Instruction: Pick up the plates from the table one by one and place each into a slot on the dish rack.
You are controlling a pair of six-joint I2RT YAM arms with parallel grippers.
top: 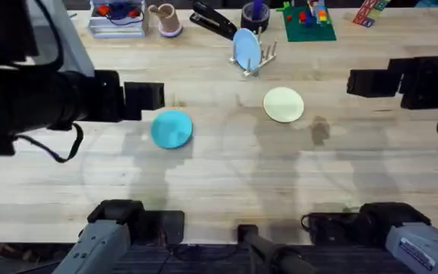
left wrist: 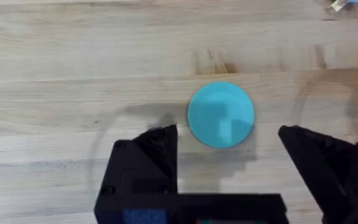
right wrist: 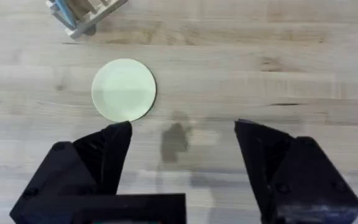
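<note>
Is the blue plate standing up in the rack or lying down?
Standing up. The light-blue plate sits on edge between the rack's pegs, while the teal plate lies flat.

teal plate flat on table, left of centre, cream plate flat near dish rack, rack holding light-blue plate upright

We've got a teal plate, a pale cream-yellow plate, a light-blue plate in the light-wood dish rack, all on the pale plank-grained table.
</note>
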